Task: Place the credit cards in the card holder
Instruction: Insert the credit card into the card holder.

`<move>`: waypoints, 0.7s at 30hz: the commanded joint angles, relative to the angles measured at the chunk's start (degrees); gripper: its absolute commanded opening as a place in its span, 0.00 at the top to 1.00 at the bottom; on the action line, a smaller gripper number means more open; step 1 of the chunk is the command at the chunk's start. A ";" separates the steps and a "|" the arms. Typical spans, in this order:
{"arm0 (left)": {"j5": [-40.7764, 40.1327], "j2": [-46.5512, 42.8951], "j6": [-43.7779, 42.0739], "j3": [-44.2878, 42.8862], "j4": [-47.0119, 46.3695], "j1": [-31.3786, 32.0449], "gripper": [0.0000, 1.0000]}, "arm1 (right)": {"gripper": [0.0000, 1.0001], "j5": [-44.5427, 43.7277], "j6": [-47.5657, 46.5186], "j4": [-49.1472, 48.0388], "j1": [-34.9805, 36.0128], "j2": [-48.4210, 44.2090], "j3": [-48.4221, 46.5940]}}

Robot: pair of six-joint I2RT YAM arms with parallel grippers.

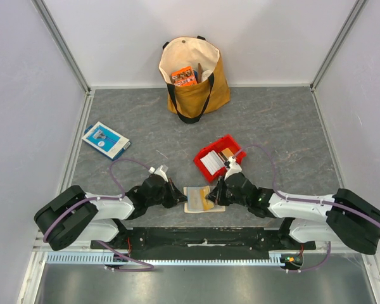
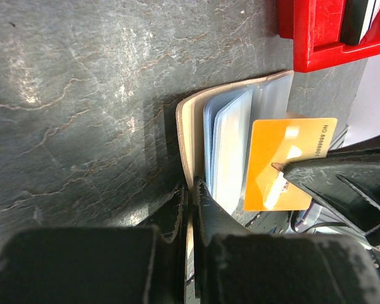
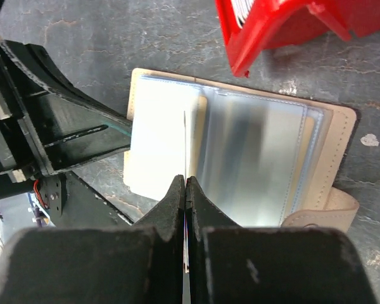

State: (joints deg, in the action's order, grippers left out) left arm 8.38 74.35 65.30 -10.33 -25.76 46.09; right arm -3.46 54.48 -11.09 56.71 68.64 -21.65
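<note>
The beige card holder [image 1: 194,200] lies open on the table between the arms, its clear inner sleeves [image 3: 259,158] showing. My left gripper [image 2: 191,190] is shut on the edge of its beige cover [image 2: 189,133] at the holder's left side [image 1: 175,193]. My right gripper [image 3: 185,183] is shut on an orange credit card [image 2: 285,164], seen edge-on in the right wrist view, and holds it over the open sleeves [image 1: 207,198]. More white cards [image 1: 212,163] lie in the red tray.
A red plastic tray [image 1: 235,145] stands just behind the holder, close to the right gripper. A tan tote bag [image 1: 193,76] stands at the back centre. A blue-and-white flat box [image 1: 106,140] lies at the left.
</note>
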 commanded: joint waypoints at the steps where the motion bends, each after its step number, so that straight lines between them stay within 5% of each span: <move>1: -3.11 2.73 -3.51 3.03 11.43 0.23 0.98 | 1.00 -2.25 2.21 -7.36 -0.02 1.05 1.52; 21: -2.32 3.35 -3.86 1.98 11.96 0.15 0.98 | 1.00 -2.60 9.77 -20.90 -0.11 7.56 8.73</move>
State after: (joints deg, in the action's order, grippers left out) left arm 8.60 74.56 65.28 -10.35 -25.89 46.09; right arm -5.89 62.15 -27.88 56.66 74.04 -14.11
